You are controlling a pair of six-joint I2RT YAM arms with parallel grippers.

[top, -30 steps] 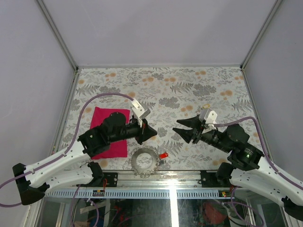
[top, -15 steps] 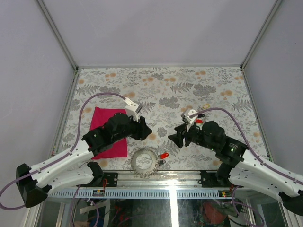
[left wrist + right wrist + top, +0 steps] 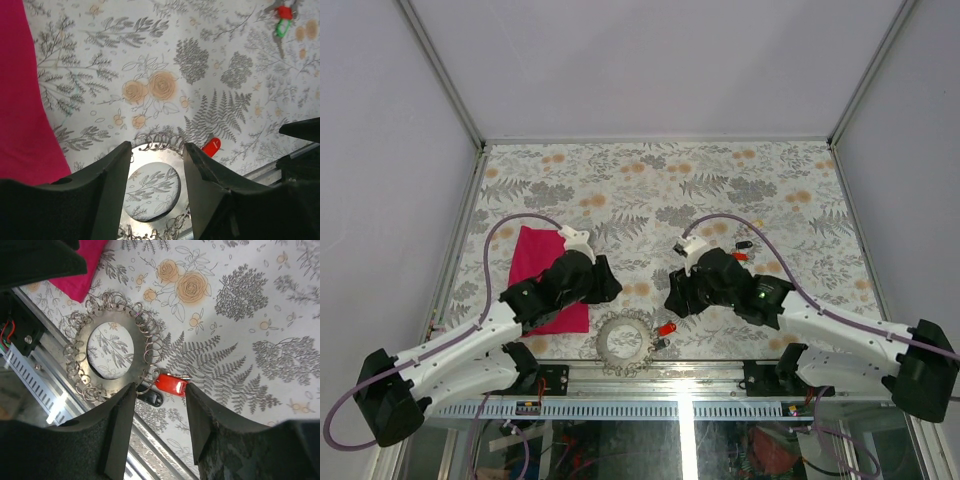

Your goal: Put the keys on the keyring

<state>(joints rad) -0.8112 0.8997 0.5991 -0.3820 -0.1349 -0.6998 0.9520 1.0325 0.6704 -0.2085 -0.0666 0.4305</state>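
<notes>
The keyring (image 3: 625, 342) is a flat silver disc with a hole, edged with several small wire rings, at the table's front edge. A red-headed key (image 3: 667, 328) and a black-headed key (image 3: 150, 398) lie at its right rim and seem hooked to a small ring. Further keys, red, green and black, lie apart (image 3: 742, 250). My left gripper (image 3: 605, 285) is open and empty above the disc (image 3: 155, 154). My right gripper (image 3: 675, 300) is open and empty, its jaws well above the red key (image 3: 172, 384), beside the disc (image 3: 140, 355).
A magenta cloth (image 3: 535, 265) lies left of the disc, partly under my left arm. The metal front rail (image 3: 680, 375) runs just below the disc. The red key (image 3: 212, 147) and the far keys (image 3: 283, 20) show in the left wrist view.
Both grippers have swung down and toward the front of the table, closing in on the disc from left and right. The disc and keys have not moved.
</notes>
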